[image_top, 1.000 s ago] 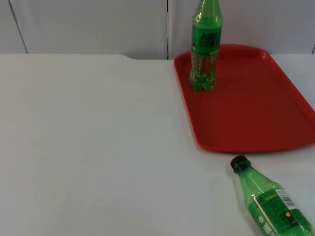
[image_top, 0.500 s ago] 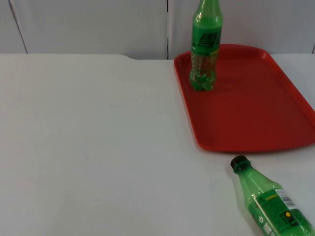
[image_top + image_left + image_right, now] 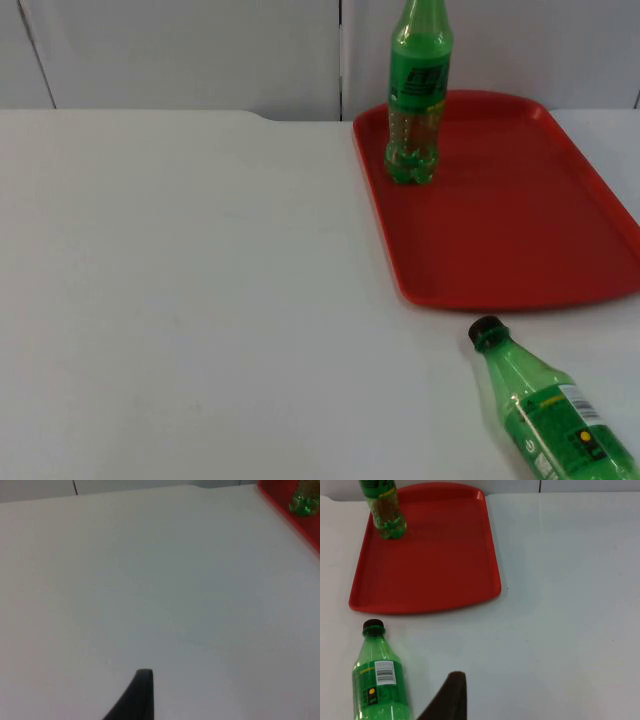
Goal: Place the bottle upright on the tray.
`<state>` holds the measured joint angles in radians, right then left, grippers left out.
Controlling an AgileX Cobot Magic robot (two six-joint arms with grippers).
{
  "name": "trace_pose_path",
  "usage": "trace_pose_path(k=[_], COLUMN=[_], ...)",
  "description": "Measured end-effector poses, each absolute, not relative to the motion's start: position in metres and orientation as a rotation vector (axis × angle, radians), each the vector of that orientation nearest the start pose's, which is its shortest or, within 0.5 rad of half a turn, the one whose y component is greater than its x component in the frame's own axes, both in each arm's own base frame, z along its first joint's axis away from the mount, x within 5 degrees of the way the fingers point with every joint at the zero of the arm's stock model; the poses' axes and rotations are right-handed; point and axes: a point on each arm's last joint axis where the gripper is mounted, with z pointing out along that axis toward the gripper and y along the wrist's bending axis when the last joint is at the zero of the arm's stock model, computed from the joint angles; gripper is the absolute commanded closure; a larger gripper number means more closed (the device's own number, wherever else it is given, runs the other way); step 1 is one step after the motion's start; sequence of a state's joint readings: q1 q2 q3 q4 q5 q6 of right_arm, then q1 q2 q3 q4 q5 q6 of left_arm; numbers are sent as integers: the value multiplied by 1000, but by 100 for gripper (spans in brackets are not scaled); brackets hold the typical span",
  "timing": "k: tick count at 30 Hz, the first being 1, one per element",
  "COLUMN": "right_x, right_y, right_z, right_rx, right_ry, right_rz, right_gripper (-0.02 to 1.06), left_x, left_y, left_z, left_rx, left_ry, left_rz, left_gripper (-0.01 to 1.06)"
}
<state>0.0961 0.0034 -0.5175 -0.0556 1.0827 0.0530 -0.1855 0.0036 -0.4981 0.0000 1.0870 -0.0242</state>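
A green bottle point(image 3: 550, 410) with a black cap lies on its side on the white table, just in front of the red tray point(image 3: 520, 230), cap toward the tray. The right wrist view has this lying bottle point(image 3: 379, 680) close beside my right gripper point(image 3: 449, 700), apart from it. A second green bottle point(image 3: 417, 95) stands upright at the tray's far left corner; in the right wrist view it is the bottle point(image 3: 384, 507) on the tray point(image 3: 435, 565). My left gripper point(image 3: 140, 695) hovers over bare table, with the tray's corner point(image 3: 275, 492) far off.
The grey partition wall point(image 3: 180, 50) closes the table at the back. White table top point(image 3: 200, 300) spreads wide to the left of the tray. Most of the tray's floor is bare red surface.
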Motion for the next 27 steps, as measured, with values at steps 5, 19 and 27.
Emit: trace_pose_path(k=[5,19,27], right_x=[-7,-7,-7], right_y=[-5,-5,-4], right_z=[280,280,280], right_rx=[-40,-61,-76], right_ry=[2051,2050,2050], right_rz=[26,16,16], right_gripper=[0,0,0], left_x=[-5,-5,-5], left_y=[1,1,1], left_z=[275,275,275], left_rx=[167,167,167], left_ry=[2072,2072,2072], left_rz=[-128,-128,-128], left_gripper=[0,0,0])
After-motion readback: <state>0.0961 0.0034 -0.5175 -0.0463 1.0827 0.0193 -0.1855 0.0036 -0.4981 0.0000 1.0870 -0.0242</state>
